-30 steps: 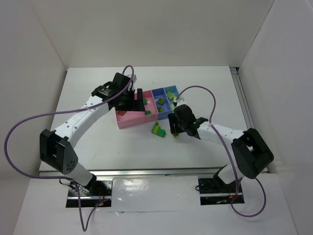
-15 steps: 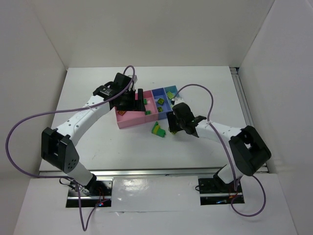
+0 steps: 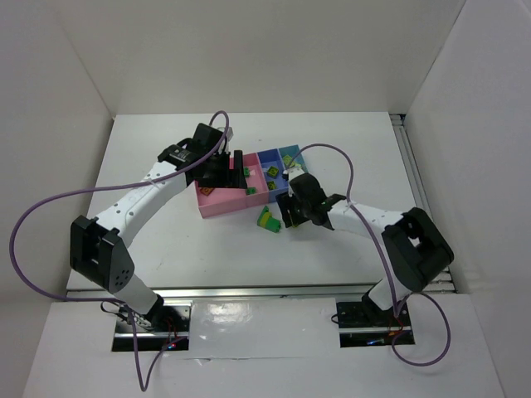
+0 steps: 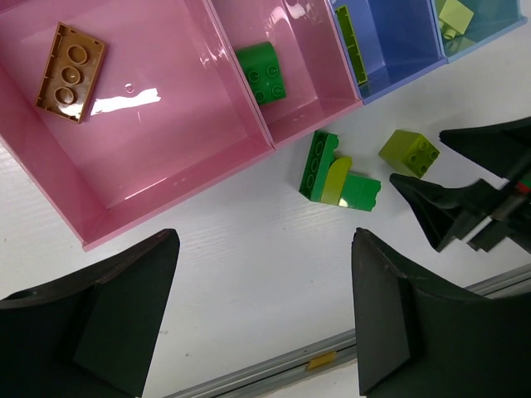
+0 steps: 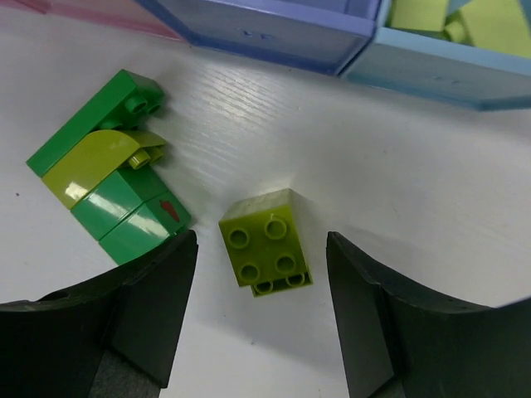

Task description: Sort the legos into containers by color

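Note:
A lime brick (image 5: 265,242) lies on the table between the open fingers of my right gripper (image 5: 261,286), untouched; it also shows in the left wrist view (image 4: 409,152). Left of it lies a cluster of dark green and lime bricks (image 5: 108,166), also in the top view (image 3: 269,220). The tray (image 3: 217,205) holds an orange-brown brick (image 4: 71,60) in the large pink compartment, two dark green bricks (image 4: 265,71) in the narrow pink one, two lime pieces (image 4: 352,46) in the periwinkle one and lime bricks (image 5: 452,18) in the light blue one. My left gripper (image 4: 261,315) is open and empty above the tray's near side.
The table's near edge with a metal rail (image 4: 274,371) runs below the left gripper. White walls enclose the table on three sides. Purple cables (image 3: 33,215) loop from both arms.
My right gripper has moved left toward the loose lime brick and the green cluster. My left arm has barely moved.

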### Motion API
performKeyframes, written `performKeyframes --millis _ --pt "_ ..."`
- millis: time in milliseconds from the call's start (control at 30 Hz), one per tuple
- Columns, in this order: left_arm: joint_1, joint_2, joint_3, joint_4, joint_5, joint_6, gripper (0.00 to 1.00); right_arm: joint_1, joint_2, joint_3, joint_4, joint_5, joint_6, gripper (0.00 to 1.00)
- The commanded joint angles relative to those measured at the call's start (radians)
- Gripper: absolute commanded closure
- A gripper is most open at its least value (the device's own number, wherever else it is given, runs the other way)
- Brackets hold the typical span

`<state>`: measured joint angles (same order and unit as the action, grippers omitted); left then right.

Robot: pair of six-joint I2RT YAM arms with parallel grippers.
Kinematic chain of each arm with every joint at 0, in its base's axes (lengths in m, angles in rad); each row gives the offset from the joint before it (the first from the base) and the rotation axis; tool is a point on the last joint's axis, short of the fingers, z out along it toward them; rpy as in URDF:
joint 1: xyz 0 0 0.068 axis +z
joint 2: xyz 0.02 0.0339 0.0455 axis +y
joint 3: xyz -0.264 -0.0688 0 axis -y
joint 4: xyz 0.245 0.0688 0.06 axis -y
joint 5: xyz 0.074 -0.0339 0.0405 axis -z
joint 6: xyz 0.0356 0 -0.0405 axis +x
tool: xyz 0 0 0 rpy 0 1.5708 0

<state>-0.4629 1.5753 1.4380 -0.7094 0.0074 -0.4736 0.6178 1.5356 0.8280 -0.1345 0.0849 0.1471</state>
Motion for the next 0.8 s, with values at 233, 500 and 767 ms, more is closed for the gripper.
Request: performKeyframes --millis 233,500,767 --pt "-0.003 0.008 0.009 0.021 0.025 0.009 0.14 0.007 0.029 0.048 0.027 -0.017 -0.038 0.6" --pt "-0.003 0.008 -0.005 0.021 0.115 0.079 0.14 -0.007 -0.124 0.02 0.003 -0.019 -0.008 0.89" --pt "-0.013 -0.069 -0.117 0.162 0.65 0.286 0.14 -0.203 -0.321 0.006 -0.037 -0.714 -0.027 0.89"
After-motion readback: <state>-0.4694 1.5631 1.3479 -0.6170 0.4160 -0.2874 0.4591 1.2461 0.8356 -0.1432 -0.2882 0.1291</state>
